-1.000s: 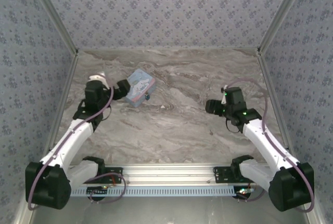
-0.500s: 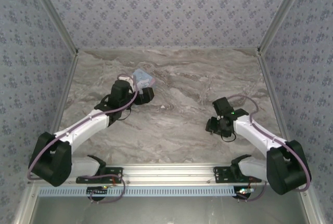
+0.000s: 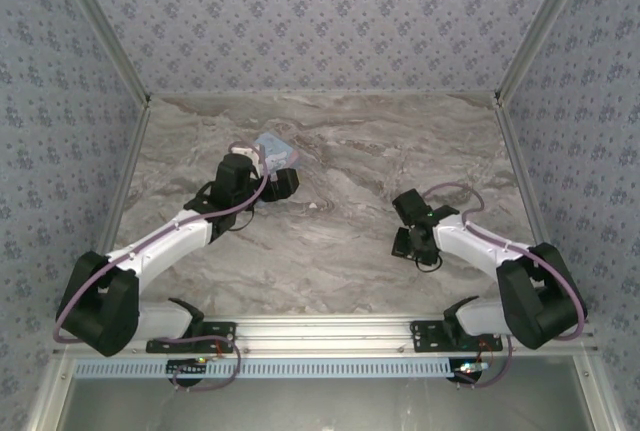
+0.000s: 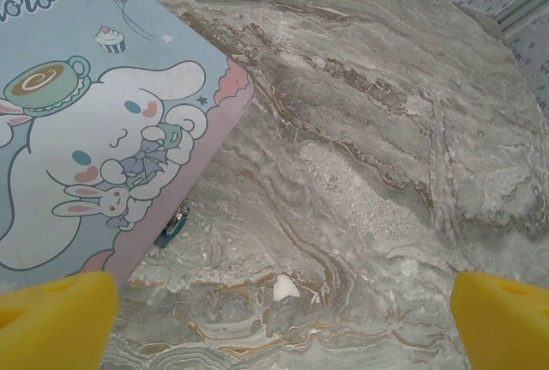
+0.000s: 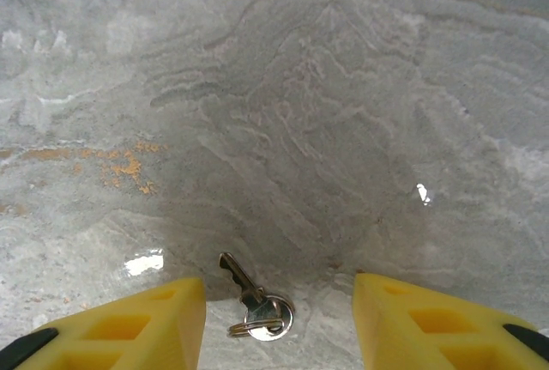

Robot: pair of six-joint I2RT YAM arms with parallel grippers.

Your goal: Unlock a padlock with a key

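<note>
right claw [image 5: 276, 310] sits low over the tabletop [image 5: 343, 87], fingers about half open and gripping nothing, and the key [image 5: 250, 294] lies right between them on its little ring, blade pointing away from the claw

this looks like the pick-up step: the next move calls for a careful drop and a pinch on a thin bit of metal lying flat on the marble, so the tips must get right down to the surface

on the other side the left claw [image 4: 279, 318] is released too, fingers wide apart, with the padlock [image 4: 174, 222] ahead and to its left, hanging at the near edge of the cartoon tin [image 4: 94, 130]

the wrist cameras give us key and lock up close; the overhead gives the layout instead, the two claws well apart, the tin just beyond the left one, key and padlock too small to make out there
</note>
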